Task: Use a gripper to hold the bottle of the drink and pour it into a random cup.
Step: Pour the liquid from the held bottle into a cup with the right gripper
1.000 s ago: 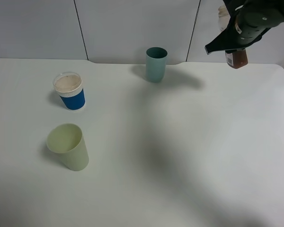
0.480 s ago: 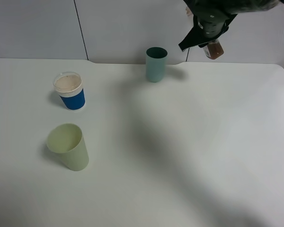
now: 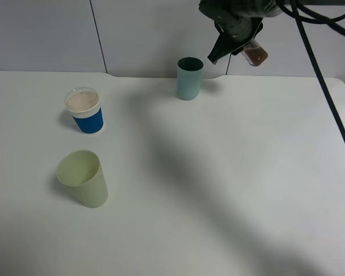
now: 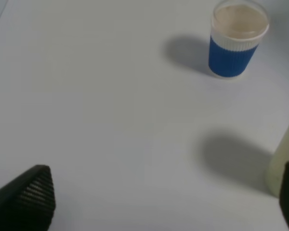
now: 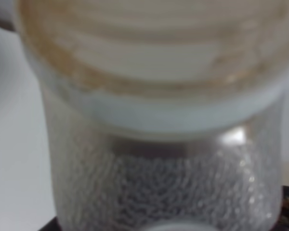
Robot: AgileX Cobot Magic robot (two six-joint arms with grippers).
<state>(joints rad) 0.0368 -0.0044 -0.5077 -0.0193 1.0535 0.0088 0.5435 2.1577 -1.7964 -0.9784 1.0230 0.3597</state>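
Clearly tilted, the bottle holds brown drink.

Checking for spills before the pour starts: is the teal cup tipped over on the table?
No, the teal cup stands upright on the table, with its open mouth facing up.

Surface: white and matt, carrying three upright cups set well apart.
Teal cup: stands by the far edge, near the middle.
Blue-sleeved cup: left side, open-topped.
Pale yellow-green cup: left side, nearer the camera, open-topped.
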